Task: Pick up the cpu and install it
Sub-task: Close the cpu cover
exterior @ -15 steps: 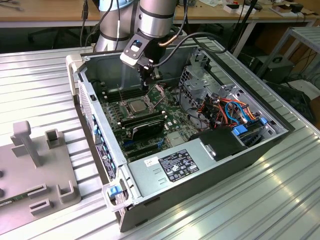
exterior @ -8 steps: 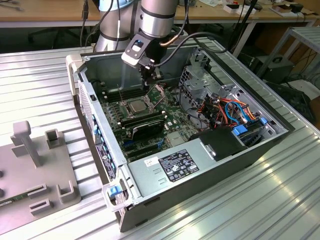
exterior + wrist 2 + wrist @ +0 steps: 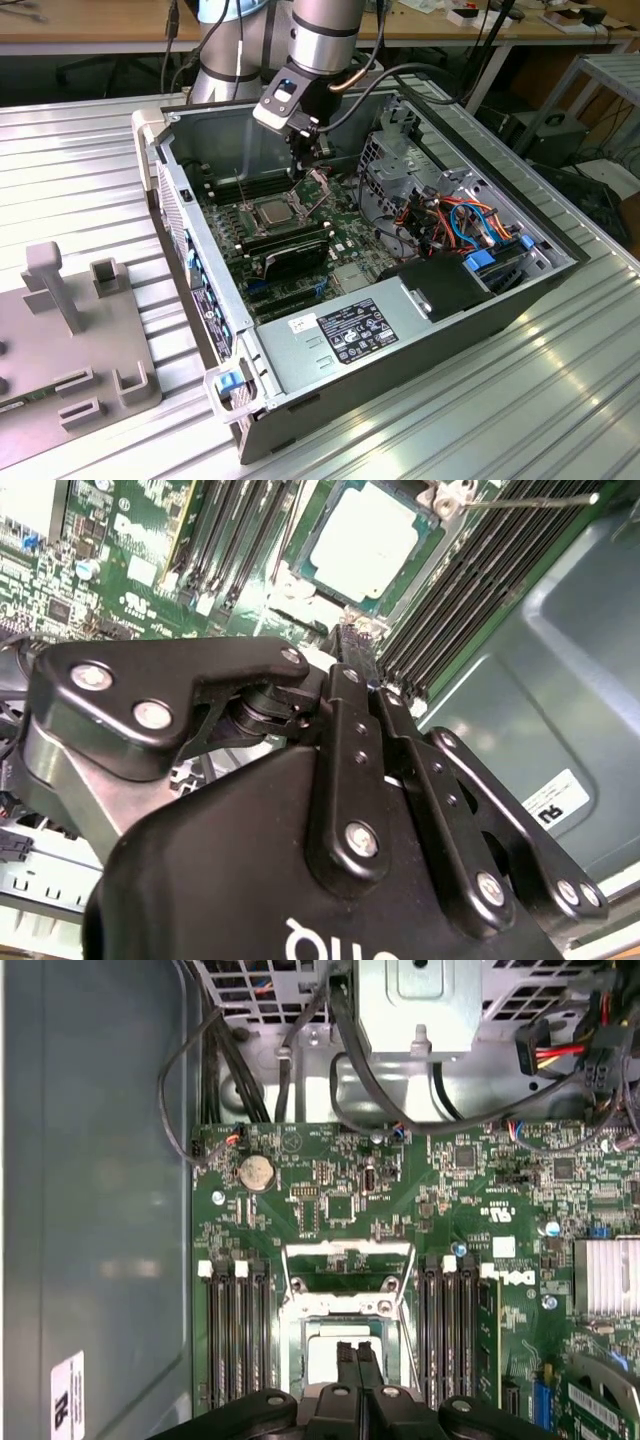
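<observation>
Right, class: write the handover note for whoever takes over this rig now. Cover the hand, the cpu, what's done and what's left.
The hand is shut, with nothing visibly held, poised just above the socket.
The cpu lies flat in the socket.
Done: the cpu is placed.
Left: the metal frame stands open, not yet clamped over the cpu.

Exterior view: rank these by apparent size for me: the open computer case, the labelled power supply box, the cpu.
1. Open grey metal computer case.
2. Grey metal power supply box with black label.
3. Small square silver-grey cpu, clearly smallest, though it lies farther from the camera.
</observation>
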`<state>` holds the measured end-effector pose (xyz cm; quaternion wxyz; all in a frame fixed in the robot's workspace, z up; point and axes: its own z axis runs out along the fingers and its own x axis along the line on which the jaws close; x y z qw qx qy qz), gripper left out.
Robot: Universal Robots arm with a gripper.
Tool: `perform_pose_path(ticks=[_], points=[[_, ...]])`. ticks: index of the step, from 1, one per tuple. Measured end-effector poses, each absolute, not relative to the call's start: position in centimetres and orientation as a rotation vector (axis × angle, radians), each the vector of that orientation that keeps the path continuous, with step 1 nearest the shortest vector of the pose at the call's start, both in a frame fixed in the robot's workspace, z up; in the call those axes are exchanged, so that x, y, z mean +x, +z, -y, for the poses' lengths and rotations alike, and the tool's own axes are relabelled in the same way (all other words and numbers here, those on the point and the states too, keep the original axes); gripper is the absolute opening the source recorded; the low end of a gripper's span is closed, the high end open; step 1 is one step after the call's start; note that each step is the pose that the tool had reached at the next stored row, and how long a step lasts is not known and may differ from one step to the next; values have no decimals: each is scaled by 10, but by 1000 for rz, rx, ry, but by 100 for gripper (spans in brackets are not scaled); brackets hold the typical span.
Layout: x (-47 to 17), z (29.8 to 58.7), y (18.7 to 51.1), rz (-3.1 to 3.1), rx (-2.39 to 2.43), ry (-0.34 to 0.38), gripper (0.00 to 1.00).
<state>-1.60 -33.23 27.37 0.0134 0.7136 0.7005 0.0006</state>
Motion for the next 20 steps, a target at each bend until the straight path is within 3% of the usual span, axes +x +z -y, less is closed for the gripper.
perform_pose_path(ticks=[20], points=[[25, 332, 274, -2182, 2223, 2, 11]])
